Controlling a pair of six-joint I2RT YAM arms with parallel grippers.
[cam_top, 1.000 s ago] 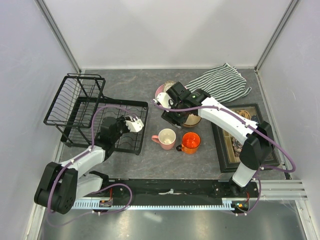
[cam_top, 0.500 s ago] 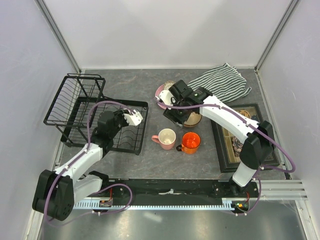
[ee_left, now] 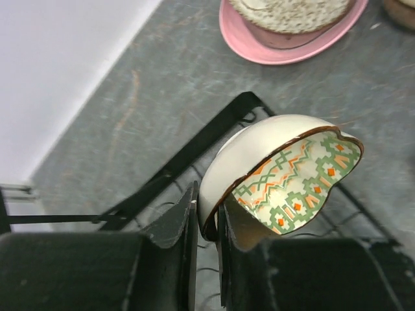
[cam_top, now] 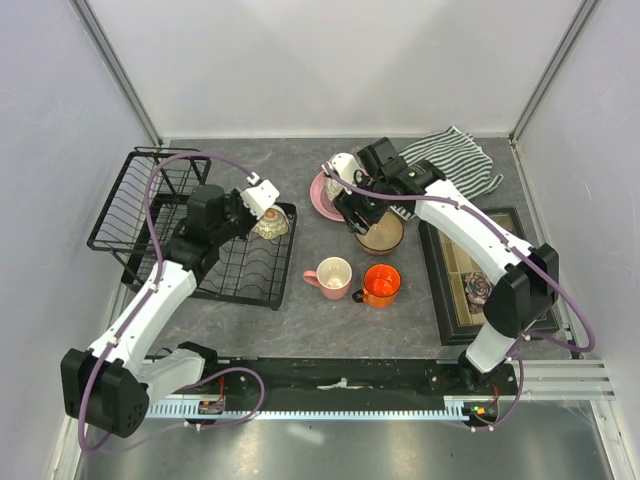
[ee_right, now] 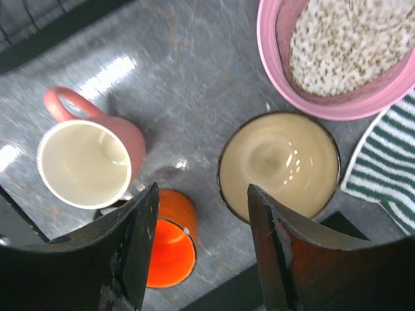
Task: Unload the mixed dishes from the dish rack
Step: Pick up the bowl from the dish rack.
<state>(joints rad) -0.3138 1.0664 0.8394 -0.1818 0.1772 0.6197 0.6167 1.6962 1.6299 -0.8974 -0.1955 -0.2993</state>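
My left gripper (ee_left: 207,221) is shut on the rim of the small patterned oval dish (ee_left: 293,176), which it holds tilted on edge above the right end of the black wire dish rack (cam_top: 160,215). In the top view the dish (cam_top: 270,226) hangs just under the left gripper (cam_top: 262,208). My right gripper (ee_right: 205,249) is open and empty above the table, near the tan-brown bowl (ee_right: 279,165). A pink mug (ee_right: 84,162) stands to the left. The floral bowl (ee_right: 343,42) rests on the pink plate (ee_right: 272,61).
A striped cloth (cam_top: 445,165) lies at the back right. A dark compartmented box (cam_top: 480,275) of trinkets sits along the right side. The rack's taller basket section (cam_top: 150,195) stands at the back left. Grey walls close in the table.
The left gripper has lifted the patterned dish up out of the rack and carried it slightly back. The right gripper has moved slightly up and back.
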